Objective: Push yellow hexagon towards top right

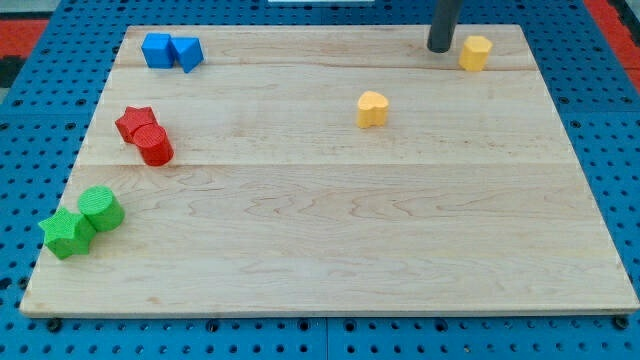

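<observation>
The yellow hexagon (pixel 475 52) sits near the top right corner of the wooden board (pixel 330 220). My tip (pixel 440 48) rests on the board just to the left of the hexagon, with a small gap between them. A yellow heart-shaped block (pixel 372 108) lies lower and further left, apart from both.
A blue cube (pixel 157 50) and a blue triangle (pixel 187 53) touch at the top left. A red star (pixel 135 122) and a red cylinder (pixel 154 145) touch at the left. A green cylinder (pixel 101 208) and a green star (pixel 66 233) touch at the bottom left.
</observation>
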